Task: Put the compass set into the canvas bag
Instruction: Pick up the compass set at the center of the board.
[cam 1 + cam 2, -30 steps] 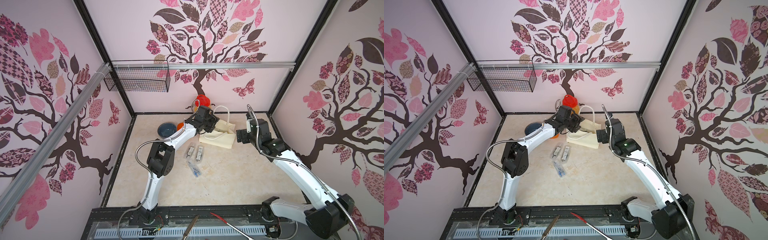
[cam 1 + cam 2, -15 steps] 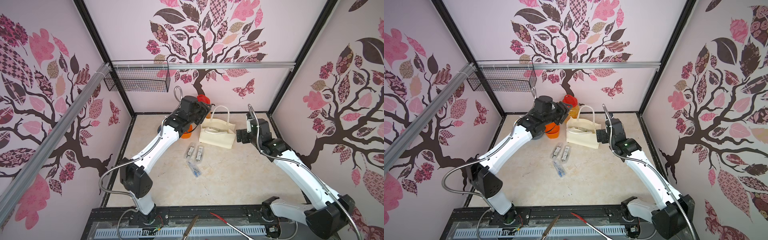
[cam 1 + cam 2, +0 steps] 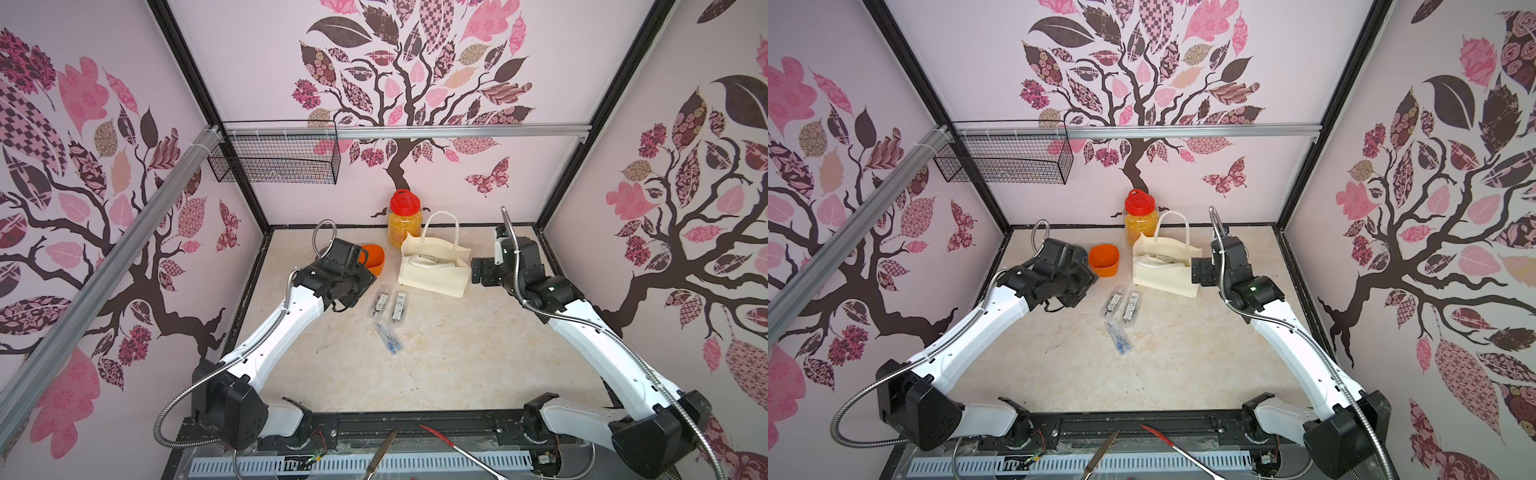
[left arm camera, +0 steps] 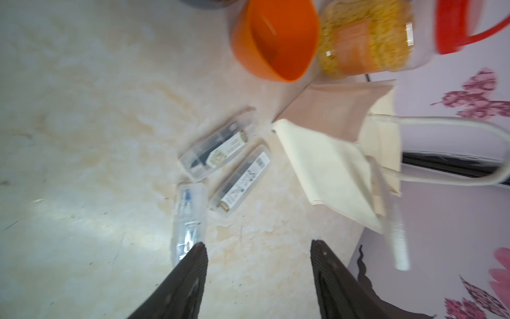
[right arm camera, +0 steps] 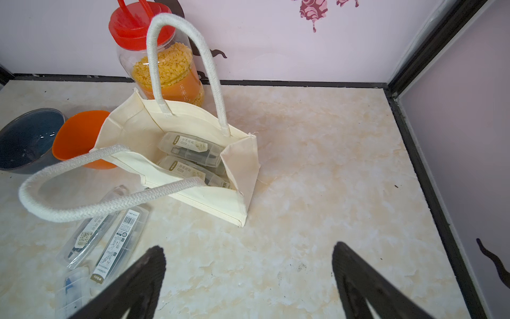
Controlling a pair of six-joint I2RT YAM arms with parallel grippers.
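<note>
The cream canvas bag [image 3: 434, 270] [image 3: 1165, 276] stands open at the back of the table. In the right wrist view, two clear compass set cases [image 5: 193, 149] lie inside it. Three more cases lie on the table in front of the bag: two side by side [image 3: 381, 300] [image 3: 400, 305] and one nearer [image 3: 390, 337]. My left gripper [image 4: 258, 248] is open and empty, left of these cases, with one fingertip [image 4: 197, 254] over the end of the nearest case [image 4: 190, 218]. My right gripper [image 5: 248, 252] is open and empty beside the bag's right end.
An orange square cup [image 3: 372, 257] sits left of the bag, with a dark blue bowl [image 5: 27, 138] on the cup's left. A red-lidded jar of yellow flakes [image 3: 404, 220] stands behind the bag. A wire basket [image 3: 274, 156] hangs on the back wall. Long tools [image 3: 382, 453] lie at the front edge.
My left arm has pulled back from the bag, swung left and toward the front past the orange cup, and ended up left of the loose cases. The right arm has hardly moved.
</note>
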